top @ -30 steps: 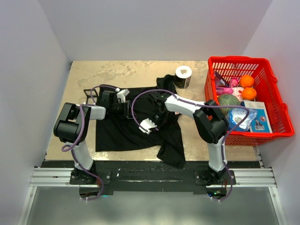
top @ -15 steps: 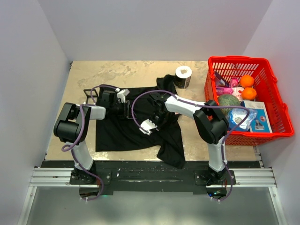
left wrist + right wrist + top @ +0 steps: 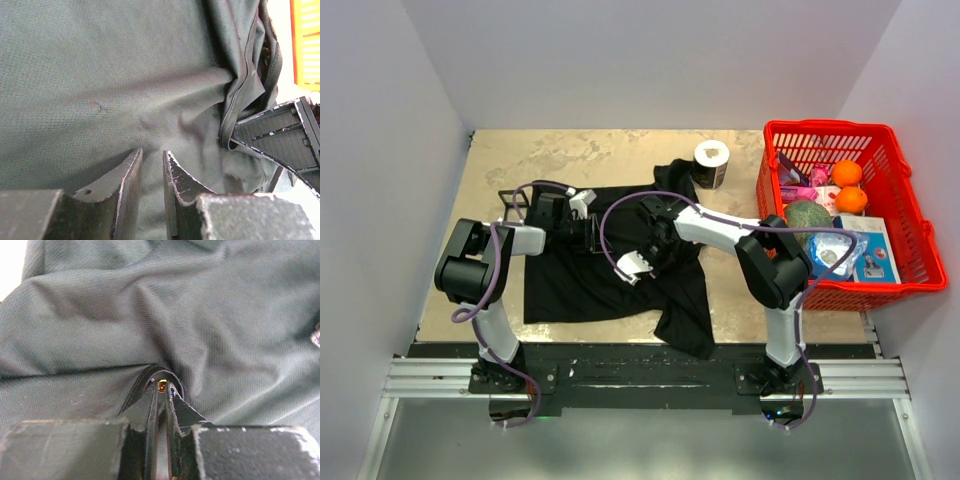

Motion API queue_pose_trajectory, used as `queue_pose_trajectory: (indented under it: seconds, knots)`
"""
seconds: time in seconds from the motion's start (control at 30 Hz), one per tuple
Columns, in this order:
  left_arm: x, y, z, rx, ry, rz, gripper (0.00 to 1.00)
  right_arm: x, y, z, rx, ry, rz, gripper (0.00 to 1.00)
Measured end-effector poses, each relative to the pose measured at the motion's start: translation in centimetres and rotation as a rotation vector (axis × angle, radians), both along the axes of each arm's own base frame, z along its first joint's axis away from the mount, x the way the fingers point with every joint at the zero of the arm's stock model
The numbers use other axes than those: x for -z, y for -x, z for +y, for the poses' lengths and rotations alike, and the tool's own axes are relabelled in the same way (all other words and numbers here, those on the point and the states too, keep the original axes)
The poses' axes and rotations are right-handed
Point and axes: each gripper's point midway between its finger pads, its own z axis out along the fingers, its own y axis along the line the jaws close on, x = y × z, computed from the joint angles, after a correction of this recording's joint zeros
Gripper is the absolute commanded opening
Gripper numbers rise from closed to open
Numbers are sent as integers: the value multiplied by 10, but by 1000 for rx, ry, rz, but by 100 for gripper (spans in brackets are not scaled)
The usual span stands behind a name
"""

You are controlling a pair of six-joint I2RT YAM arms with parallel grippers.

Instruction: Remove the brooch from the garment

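The garment (image 3: 580, 285), a black T-shirt, lies spread on the table between both arms, and fills the left wrist view (image 3: 125, 75) and the right wrist view (image 3: 225, 315). The brooch (image 3: 162, 386) is a tiny golden speck pinched between the tips of my right gripper (image 3: 161, 390), where the cloth is pulled into a small raised fold. In the top view the right gripper (image 3: 636, 264) is over the shirt's middle and the brooch is hidden. My left gripper (image 3: 598, 238) is low on the shirt to its left, its fingers (image 3: 131, 172) nearly together on the cloth.
A toilet roll (image 3: 711, 163) stands behind the shirt. A red basket (image 3: 910, 225) with oranges and packets stands at the right. A black square frame (image 3: 512, 200) lies by the left arm. The right arm's black gripper body (image 3: 285, 135) shows at the right of the left wrist view.
My right gripper has shifted slightly to the left over the shirt. The left arm has not moved.
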Motion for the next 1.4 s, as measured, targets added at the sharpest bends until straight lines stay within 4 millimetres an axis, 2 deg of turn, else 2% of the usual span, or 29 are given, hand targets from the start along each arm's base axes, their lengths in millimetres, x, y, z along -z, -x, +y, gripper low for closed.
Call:
queue_pose_trajectory:
  seconds: [0.3,0.5,0.63,0.77,0.83,0.93,1.07,1.17,1.4]
  knots:
    - [-7,2,-4,23,37,-24,28,-13,0,-8,193,-50,17,0]
    - [-27,7,-10,61,80,-74,29,-31,-8,-4,359,-113,49,0]
    - [-37,13,-19,111,105,-101,29,-41,-13,2,465,-157,73,0]
    - [-41,29,-38,196,117,-121,28,-48,-17,3,599,-185,142,0]
    - [-42,36,-47,236,120,-132,27,-55,-25,0,692,-204,199,0]
    - [-44,46,-60,287,120,-152,26,-71,-50,-8,843,-251,275,0]
    - [-44,50,-65,312,118,-167,25,-75,-69,-29,981,-269,334,0]
    - [-46,50,-68,321,121,-182,25,-74,-67,-36,1028,-258,372,0]
    - [-46,50,-72,322,117,-197,25,-78,-52,-30,1041,-241,444,0]
